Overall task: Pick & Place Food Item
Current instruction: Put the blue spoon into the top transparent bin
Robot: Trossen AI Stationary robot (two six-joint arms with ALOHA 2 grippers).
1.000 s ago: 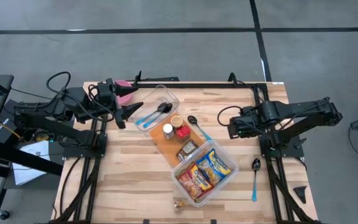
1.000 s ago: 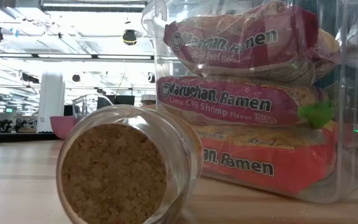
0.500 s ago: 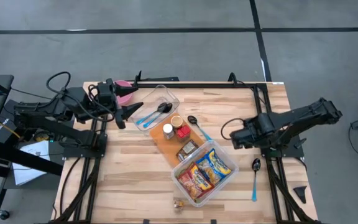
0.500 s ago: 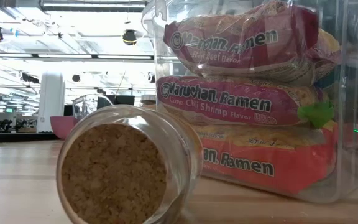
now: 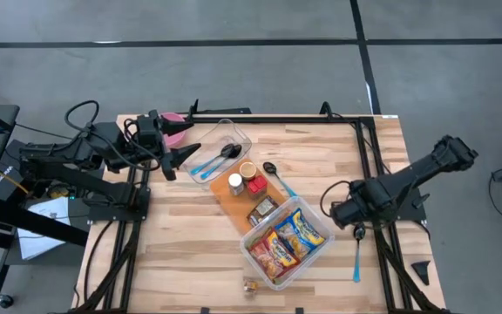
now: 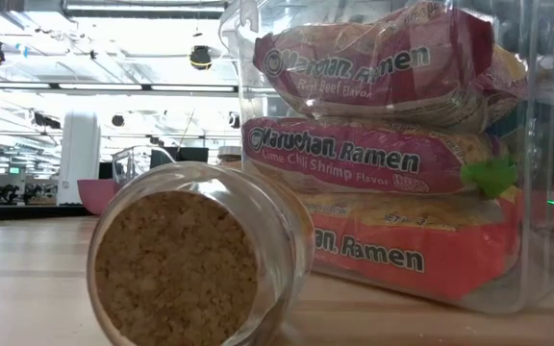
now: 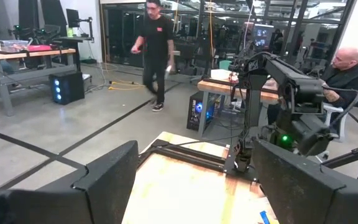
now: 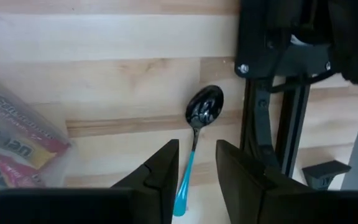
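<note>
A clear bin (image 5: 288, 240) holding ramen packs (image 6: 373, 154) stands near the table's front middle. A small cork-topped jar (image 5: 251, 285) lies on its side by the front edge, close up in the low view (image 6: 190, 259). My right gripper (image 5: 336, 209) hovers right of the bin. It is empty, with a narrow gap between its fingers (image 8: 197, 168), over a blue-handled spoon (image 8: 197, 124). My left gripper (image 5: 186, 157) waits wide open (image 7: 194, 180) at the far left, beside a clear tray (image 5: 220, 150) holding spoons.
An orange board (image 5: 249, 194) at mid-table carries small jars and a packet. Another spoon (image 5: 275, 173) lies beside it. A pink bowl (image 5: 174, 129) sits at the far left. The blue-handled spoon (image 5: 357, 249) lies by the right frame rail (image 5: 382, 253). People are in the room beyond the table.
My right gripper has swung from beside the board toward the table's near edge and slightly right, ending by the bin's right side above the blue-handled spoon. Nothing on the table has moved.
</note>
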